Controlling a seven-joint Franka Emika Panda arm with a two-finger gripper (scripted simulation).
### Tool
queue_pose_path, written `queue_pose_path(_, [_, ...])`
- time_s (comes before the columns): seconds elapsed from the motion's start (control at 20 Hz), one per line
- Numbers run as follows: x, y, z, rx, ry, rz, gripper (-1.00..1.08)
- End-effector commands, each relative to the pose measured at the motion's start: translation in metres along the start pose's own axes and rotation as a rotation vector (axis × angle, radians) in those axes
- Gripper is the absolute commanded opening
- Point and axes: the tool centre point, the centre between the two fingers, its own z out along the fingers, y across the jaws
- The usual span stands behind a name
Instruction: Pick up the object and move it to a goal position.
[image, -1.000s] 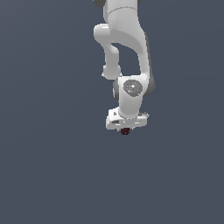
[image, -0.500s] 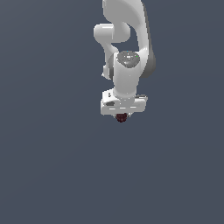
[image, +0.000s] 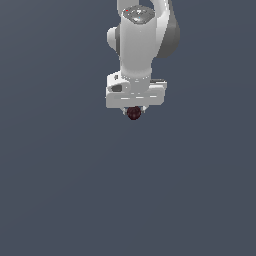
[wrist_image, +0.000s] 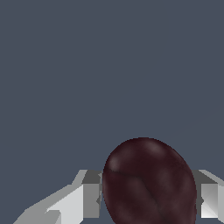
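The object is a small dark red-brown sphere (image: 133, 113) with a mottled surface. In the exterior view it hangs just under the white gripper (image: 133, 112), held between the short fingers above the plain grey floor. In the wrist view the sphere (wrist_image: 148, 183) fills the space between the two grey-white fingers (wrist_image: 89, 194), which press on both its sides. The gripper is shut on the sphere. The white arm rises above it to the top of the exterior view.
Only the flat grey ground (image: 60, 190) shows around and below the gripper. No goal marker or other object is in view.
The arm has carried the sphere up and toward the exterior view's left, and the wrist has turned so the hand faces the camera more squarely. The sphere stays in the grip.
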Motion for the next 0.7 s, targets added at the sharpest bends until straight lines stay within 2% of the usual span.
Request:
queue_pose_path(0.0, [-0.006, 0.005, -0.021, 0.0, 0.0, 0.0, -1.0])
queue_pose_path(0.3, [-0.014, 0.012, -0.055, 0.0, 0.0, 0.0, -1.0])
queue_pose_path(0.65, [-0.016, 0.016, -0.067, 0.0, 0.0, 0.0, -1.0])
